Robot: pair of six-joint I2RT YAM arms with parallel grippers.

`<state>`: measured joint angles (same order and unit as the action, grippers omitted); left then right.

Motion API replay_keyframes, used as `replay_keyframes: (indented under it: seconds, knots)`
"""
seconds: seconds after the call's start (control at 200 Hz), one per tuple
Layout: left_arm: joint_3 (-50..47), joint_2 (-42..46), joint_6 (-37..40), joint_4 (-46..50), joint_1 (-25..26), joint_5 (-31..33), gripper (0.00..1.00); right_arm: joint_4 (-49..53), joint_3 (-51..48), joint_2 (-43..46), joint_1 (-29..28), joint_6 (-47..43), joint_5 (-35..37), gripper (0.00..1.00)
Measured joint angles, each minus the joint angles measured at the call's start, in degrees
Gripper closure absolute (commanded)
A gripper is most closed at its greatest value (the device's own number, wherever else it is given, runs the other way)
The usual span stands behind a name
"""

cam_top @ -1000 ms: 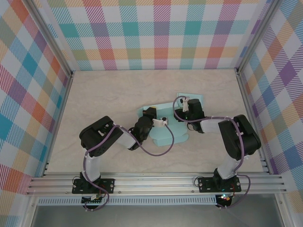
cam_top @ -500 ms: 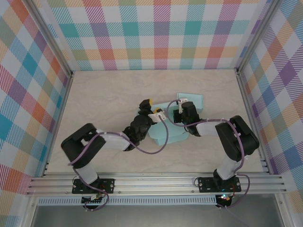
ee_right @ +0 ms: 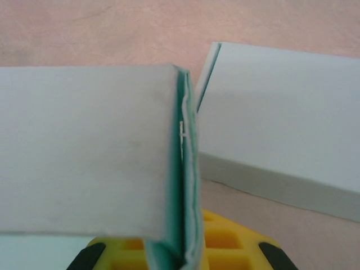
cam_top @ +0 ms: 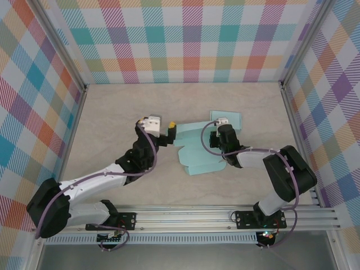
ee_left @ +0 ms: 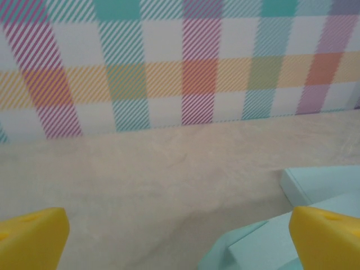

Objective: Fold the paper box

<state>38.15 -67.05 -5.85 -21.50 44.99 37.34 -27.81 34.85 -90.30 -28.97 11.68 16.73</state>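
Showing the pale-blue paper box (cam_top: 197, 156), partly folded, lying near the middle of the table (cam_top: 112, 107), slightly toward its right edge. The right gripper (ee_right: 185, 250) pinches a doubled-over wall of the box between its yellow fingers (ee_right: 225, 247). The left gripper (ee_left: 179, 233), jaws spread wide and holding nothing, hovers just beside the box's left side.

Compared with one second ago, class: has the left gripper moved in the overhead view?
Yes. The left gripper has drawn left, off the paper box, and nearer the back wall, its jaws now open.
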Motion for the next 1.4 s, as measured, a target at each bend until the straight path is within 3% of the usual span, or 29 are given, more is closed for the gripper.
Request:
replay_keyframes:
  seconds: [0.135, 0.34, 0.92, 1.4]
  knots:
    - [1.95, 1.44, -15.41, 12.39, -4.83, -1.42, 0.0, 0.07, -0.68, 0.15, 0.0, 1.7, -0.02, 1.0]
    - [6.6, -1.64, -23.04, 21.24, -5.4, -8.81, 0.0, 0.04, -1.36, 0.92, -0.02, 3.56, -0.24, 1.0]
    - [12.26, -15.54, -26.12, 23.96, -5.4, -17.33, 0.0, 0.7, -2.45, 3.37, -0.02, 4.44, -1.07, 1.0]
    - [13.33, -23.91, -27.8, 14.73, -4.68, -22.21, 0.0, 3.23, -2.38, 3.48, -1.55, 6.71, -1.07, 1.0]
